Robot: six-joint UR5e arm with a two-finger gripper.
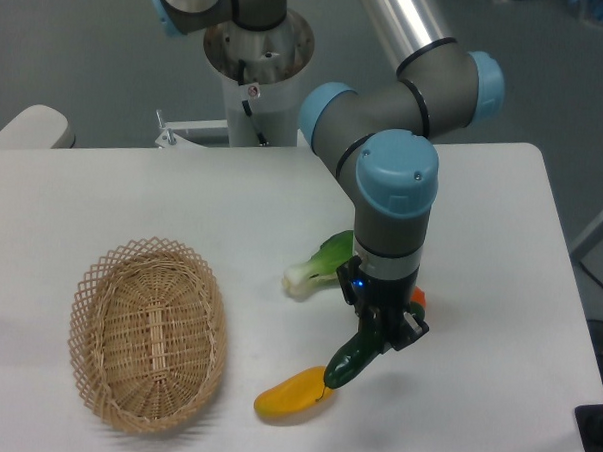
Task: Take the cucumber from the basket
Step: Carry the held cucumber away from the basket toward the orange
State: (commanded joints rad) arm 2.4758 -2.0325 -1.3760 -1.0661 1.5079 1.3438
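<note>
The dark green cucumber [352,360] hangs tilted from my gripper [381,333], its lower end just above the yellow fruit [291,396]. The gripper is shut on the cucumber's upper part, right of the table's middle near the front. The tan wicker basket [91,287] lies at the front left, well apart from the gripper, with nothing showing inside it.
A leafy light-green bok choy [318,264] with a white stem lies just left of the wrist. A small orange item [418,296] peeks out behind the gripper. The robot's base [257,64] stands at the back of the table.
</note>
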